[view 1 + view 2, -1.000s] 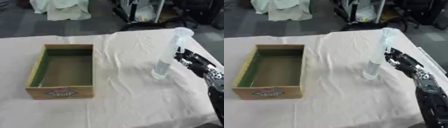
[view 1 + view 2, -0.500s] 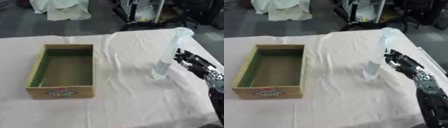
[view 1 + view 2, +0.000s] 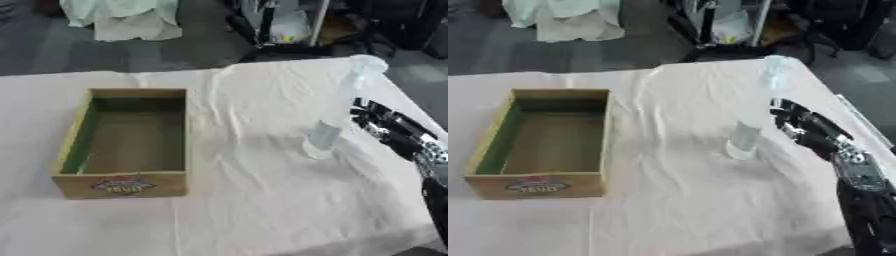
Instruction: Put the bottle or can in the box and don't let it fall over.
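bottle (image 3: 337,110): clear, upright on the cloth (image 3: 254,200), right of centre
right hand (image 3: 802,127): just right of bottle, fingers apart, no grip yet
box (image 3: 131,142): left, empty, well apart from bottle
progress: nothing done; grasp, carry, upright set-down all left

right hand (image 3: 811,132): black, slim fingers | wrist: silver | forearm: black
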Robot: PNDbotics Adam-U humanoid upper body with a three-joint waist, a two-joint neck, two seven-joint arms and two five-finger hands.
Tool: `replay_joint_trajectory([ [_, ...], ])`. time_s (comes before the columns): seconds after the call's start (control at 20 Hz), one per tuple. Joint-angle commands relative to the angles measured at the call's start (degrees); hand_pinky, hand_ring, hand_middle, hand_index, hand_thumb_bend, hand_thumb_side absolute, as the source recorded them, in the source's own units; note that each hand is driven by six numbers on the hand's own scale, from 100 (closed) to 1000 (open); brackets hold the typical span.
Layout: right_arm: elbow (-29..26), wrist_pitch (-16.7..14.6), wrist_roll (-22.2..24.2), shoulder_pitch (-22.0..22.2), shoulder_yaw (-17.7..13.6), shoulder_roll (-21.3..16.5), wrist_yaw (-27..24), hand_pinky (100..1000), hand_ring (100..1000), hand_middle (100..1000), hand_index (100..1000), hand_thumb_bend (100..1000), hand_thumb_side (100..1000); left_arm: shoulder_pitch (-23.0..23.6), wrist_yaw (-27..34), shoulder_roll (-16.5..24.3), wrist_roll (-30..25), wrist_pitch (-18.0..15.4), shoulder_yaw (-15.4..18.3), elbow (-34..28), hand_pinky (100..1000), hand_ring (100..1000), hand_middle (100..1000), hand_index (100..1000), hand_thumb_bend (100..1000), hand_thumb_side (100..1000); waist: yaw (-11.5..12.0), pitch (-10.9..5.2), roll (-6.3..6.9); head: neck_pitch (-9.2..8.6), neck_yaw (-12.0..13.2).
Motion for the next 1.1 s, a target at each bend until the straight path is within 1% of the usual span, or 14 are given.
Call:
replay_joint_trajectory([
  [0.05,-1.28,-0.05,-0.28,-0.36,-0.53,-2.86,-0.12,1000,1000,1000,1000,100,470,-0.30,0.04,1.07,-0.04,-0.03,0.45,-0.63,1000,1000,1000,773,101,813,-0.09,-0.56,0.03,-0.54,0.14],
  [1.1,-2.99,-0.05,0.68,0.19,-0.38,-2.61,-1.30,1000,1000,1000,1000,100,470,-0.21,0.07,1.11,0.04,-0.02,0.47,-0.61,1000,1000,1000,772,101,814,-0.12,-0.59,0.06,-0.61,0.10],
])
